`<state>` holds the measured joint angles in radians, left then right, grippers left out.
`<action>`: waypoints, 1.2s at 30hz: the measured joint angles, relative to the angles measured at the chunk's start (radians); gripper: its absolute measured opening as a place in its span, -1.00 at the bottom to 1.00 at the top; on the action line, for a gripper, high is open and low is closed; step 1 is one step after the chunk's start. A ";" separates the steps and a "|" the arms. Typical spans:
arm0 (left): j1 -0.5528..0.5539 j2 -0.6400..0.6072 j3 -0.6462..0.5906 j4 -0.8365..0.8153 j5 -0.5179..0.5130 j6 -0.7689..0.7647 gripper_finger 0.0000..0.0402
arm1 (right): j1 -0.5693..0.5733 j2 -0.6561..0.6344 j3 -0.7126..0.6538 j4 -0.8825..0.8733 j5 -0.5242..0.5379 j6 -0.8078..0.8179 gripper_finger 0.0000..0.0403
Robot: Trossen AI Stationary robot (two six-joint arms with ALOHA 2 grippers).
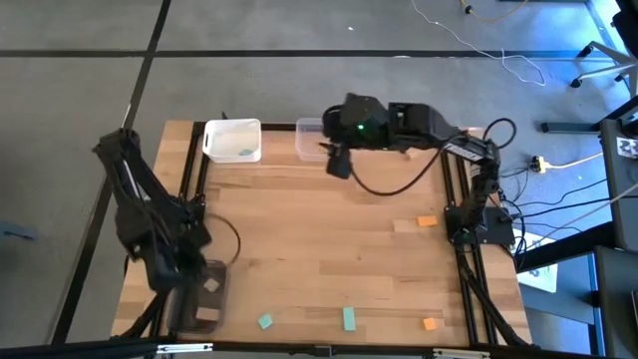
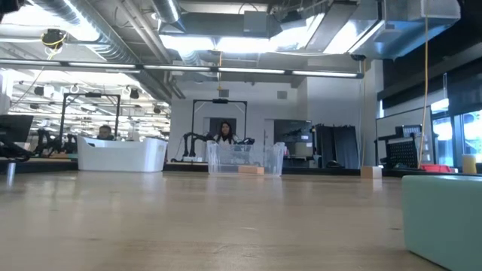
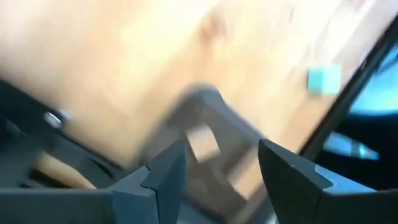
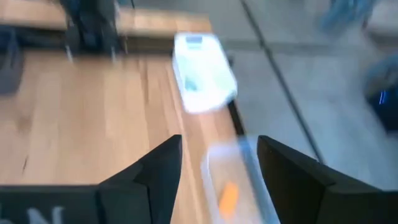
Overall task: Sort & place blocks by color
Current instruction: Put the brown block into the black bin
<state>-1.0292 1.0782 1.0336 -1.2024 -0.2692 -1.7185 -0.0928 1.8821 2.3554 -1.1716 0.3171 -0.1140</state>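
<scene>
**Both arms over their bins, five blocks loose on the table**

The butcher-block table (image 1: 319, 229) fills the high view, grey floor around it, with an open lab hall and seated people showing beyond in the low view. The right arm reaches to twelve o'clock, its gripper (image 4: 217, 165) spread apart and empty over the clear bin (image 1: 309, 138), which holds an orange block (image 4: 228, 196); that pose suits a release into the bin. The left gripper (image 3: 217, 165), at eight o'clock, also stands apart and empty above the dark grey bin (image 1: 199, 299), where two tan blocks lie. The white bin (image 1: 232, 140) at eleven o'clock holds a teal piece (image 1: 245, 153). Bins sit at the rim, probably to keep the middle free. Loose: two orange blocks (image 1: 427, 221) (image 1: 430, 323) at three and five o'clock, a tan block (image 1: 403, 226), two teal blocks (image 1: 349, 318) (image 1: 264, 321) near six.
</scene>
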 joint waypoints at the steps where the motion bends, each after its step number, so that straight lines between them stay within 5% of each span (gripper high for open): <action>1: 0.008 -0.028 0.000 -0.026 -0.033 0.009 -0.05 | -0.003 -0.010 0.000 -0.044 0.003 0.029 0.05; 9: 0.126 -0.208 0.000 -0.123 -0.140 0.155 -0.05 | -0.014 -0.013 -0.002 -0.411 -0.057 0.209 0.05; 16: 0.241 -0.299 0.000 -0.152 -0.241 0.211 -0.05 | -0.045 -0.031 -0.021 -0.399 -0.078 0.430 0.05; 27: 0.333 -0.349 0.000 -0.152 -0.316 0.428 -0.05 | -0.185 -0.049 -0.035 -0.399 -0.012 0.566 0.05; 36: 0.383 -0.349 0.000 -0.152 -0.346 0.501 -0.05 | -0.312 -0.143 -0.375 -0.404 0.003 0.752 0.05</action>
<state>-0.6460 0.7292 1.0336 -1.3540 -0.6154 -1.2175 -0.4044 1.7392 1.9807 -1.5752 0.3203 0.6376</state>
